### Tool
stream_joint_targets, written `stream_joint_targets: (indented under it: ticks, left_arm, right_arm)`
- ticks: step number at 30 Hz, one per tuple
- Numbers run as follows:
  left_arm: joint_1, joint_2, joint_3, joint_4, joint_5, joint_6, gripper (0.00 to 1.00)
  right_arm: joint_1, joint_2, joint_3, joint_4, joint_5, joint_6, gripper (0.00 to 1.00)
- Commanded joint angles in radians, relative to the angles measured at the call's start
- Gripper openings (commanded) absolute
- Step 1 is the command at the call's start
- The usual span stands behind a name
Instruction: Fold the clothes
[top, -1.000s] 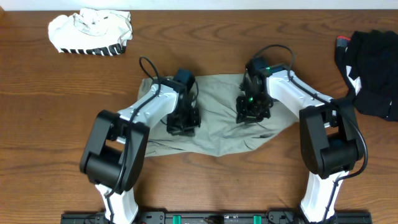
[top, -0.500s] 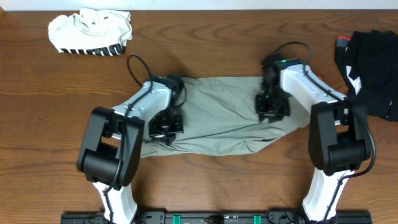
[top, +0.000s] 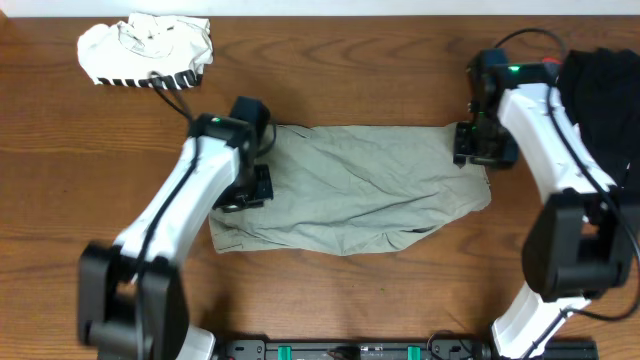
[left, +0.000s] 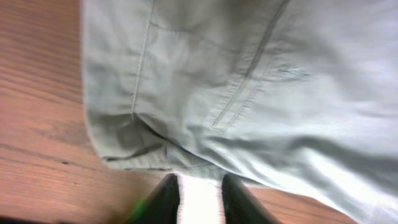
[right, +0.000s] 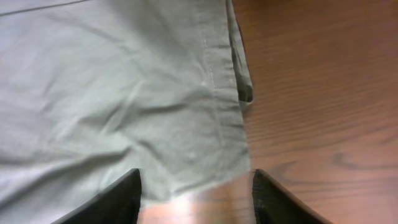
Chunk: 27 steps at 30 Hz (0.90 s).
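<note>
**Overhead: shorts lie flat, one fold made**

Overhead, the khaki shorts (top: 350, 195) lie spread across the middle of the table (top: 350, 90), long side running from 9 to 3 o'clock, wrinkled but folded in half. The left gripper (top: 245, 188) sits at the cloth's 9 o'clock edge. In its wrist view the fingers stand close together, with a pale strip between them that looks like glare. The right gripper (top: 472, 150) hangs over the 2 o'clock corner. Its wrist view shows the jaws spread wide, holding nothing, with the cloth's corner and bare wood between them.

A striped garment (top: 145, 50) lies bunched at the table's 10 o'clock. A black garment (top: 605, 90) is heaped at 2 o'clock, just beside the right arm. Both are well apart from the shorts.

The work appears to be near its start. The shorts seem laid out ready for more folding, with one half already turned over the other. The first fold on this piece is done, and the two other garments look untouched.
</note>
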Motion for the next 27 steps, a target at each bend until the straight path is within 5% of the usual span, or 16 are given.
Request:
stream_joint_targets:
  ticks: [1, 6, 8, 27]
  left_arm:
    - [0.003, -0.055, 0.014, -0.006, 0.014, -0.010, 0.40]
    - [0.003, -0.063, 0.011, -0.007, 0.029, -0.010, 0.75]
    - [0.003, -0.063, 0.010, -0.007, 0.029, -0.010, 0.82]
    - [0.002, -0.063, 0.010, 0.005, 0.029, -0.010, 0.84]
  right_arm:
    - [-0.027, -0.019, 0.004, -0.002, -0.129, -0.133, 0.68]
    - [-0.074, -0.017, -0.104, 0.180, -0.126, -0.160, 0.97]
    - [-0.097, -0.012, -0.142, 0.239, -0.142, -0.190, 0.99]
    - [-0.146, -0.010, -0.317, 0.465, -0.169, -0.263, 0.98]
